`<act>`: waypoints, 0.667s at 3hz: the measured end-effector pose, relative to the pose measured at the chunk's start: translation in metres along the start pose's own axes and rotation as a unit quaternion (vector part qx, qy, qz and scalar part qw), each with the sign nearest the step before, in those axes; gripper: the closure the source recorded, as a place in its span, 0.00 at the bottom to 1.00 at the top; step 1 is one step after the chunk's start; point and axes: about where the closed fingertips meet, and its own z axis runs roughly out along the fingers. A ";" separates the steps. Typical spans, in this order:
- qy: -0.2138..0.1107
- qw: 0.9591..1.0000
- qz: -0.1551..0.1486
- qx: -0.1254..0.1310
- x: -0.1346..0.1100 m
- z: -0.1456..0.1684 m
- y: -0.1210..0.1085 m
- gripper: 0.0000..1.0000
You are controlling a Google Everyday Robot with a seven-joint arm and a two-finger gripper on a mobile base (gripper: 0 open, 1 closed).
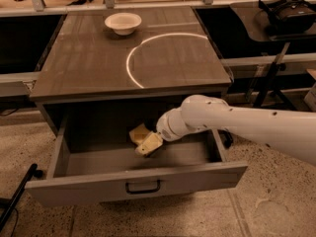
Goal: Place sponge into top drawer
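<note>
Quick count of what was in shot: one sponge [138,132], one top drawer [98,184], one white bowl [123,22], one white robot arm [237,127] with its single gripper [148,144]. There was also one bright ring of light [129,65] on the bench top [84,68].

The drawer was pulled well out from under the bench's front edge, with its dark bail handle [143,187] in the middle of the front panel. Inside it were just two things: the pale yellow sponge and the gripper. Both sat around the middle of the drawer, a bit toward its back. The arm came in from the right, below the bench's front-right corner, and angled down into the drawer.

The claw looked wide open, with the sponge lying loose on its upper-left side, though the shadow in there made the contact hard to read. The sponge seemed tilted rather than flat on the drawer floor.

The bowl sat upright on the bench top near the back edge, closer to the back-left corner, well apart from the ring.
</note>
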 end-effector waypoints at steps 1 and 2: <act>-0.032 0.999 0.003 -0.011 0.003 -0.029 0.004 0.00; -0.053 0.998 0.011 -0.011 0.009 -0.066 0.007 0.00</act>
